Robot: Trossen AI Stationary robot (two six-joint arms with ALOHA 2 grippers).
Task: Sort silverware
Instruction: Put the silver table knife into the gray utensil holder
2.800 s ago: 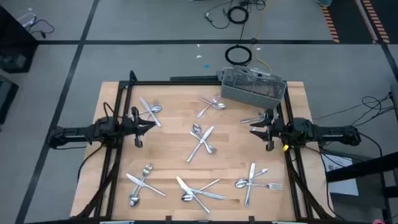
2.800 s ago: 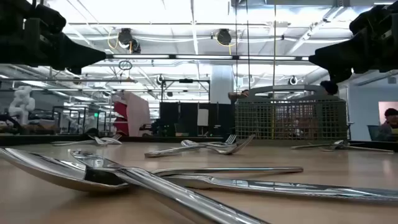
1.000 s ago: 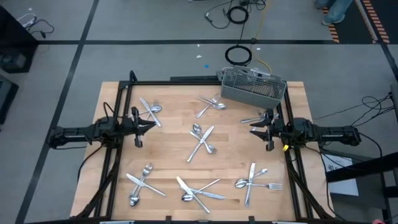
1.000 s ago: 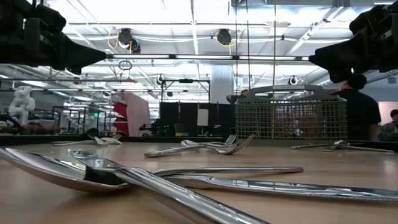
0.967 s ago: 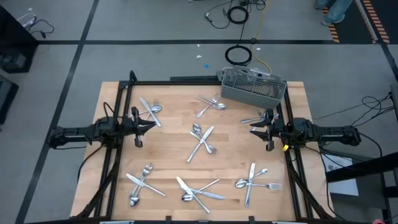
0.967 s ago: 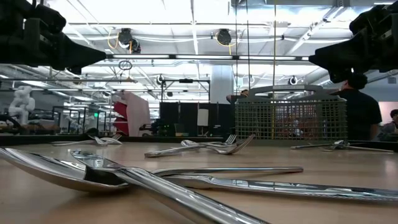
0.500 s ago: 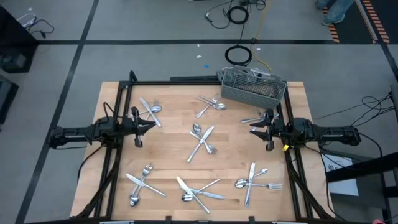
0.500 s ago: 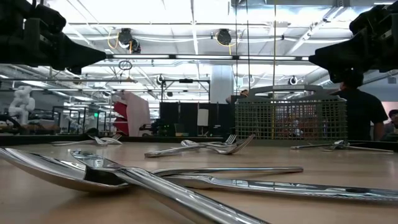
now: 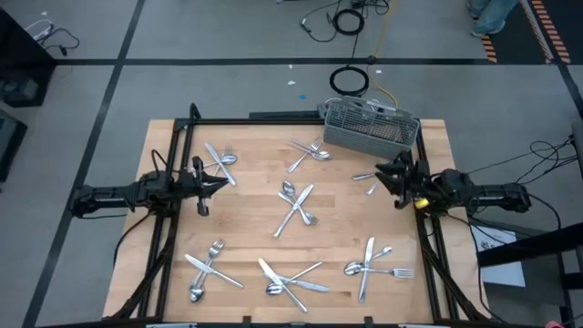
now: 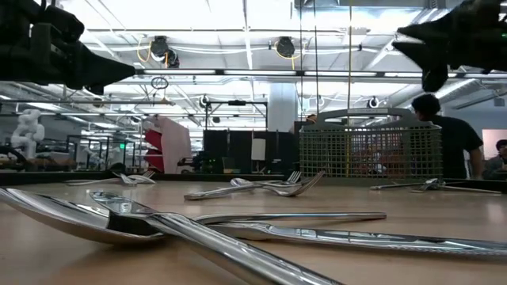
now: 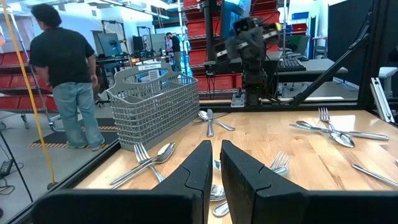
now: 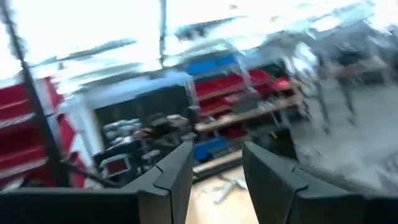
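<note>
The silverware lies flat on the wooden table in several crossed heaps: near the far left (image 9: 221,162), far middle (image 9: 310,153), centre (image 9: 296,202), near left (image 9: 208,266), near middle (image 9: 287,278) and near right (image 9: 373,262). A few pieces (image 9: 367,176) lie by the right gripper. My left gripper (image 9: 219,183) hovers shut over the table's left side, also seen in the left wrist view (image 11: 214,155). My right gripper (image 9: 381,170) is open, raised above the table's right side near the basket, and shows in the low view (image 10: 416,36) and the right wrist view (image 12: 214,162).
A grey wire-mesh basket (image 9: 369,128) stands at the table's far right corner, also in the low view (image 10: 370,152) and the left wrist view (image 11: 152,102). A black frame (image 9: 178,137) borders the table. A person (image 10: 444,134) stands in the room beyond.
My right gripper has swung toward the table's far edge and the basket, risen, and tipped upward. The person behind the table has shifted. The left arm and the silverware have stayed where they were.
</note>
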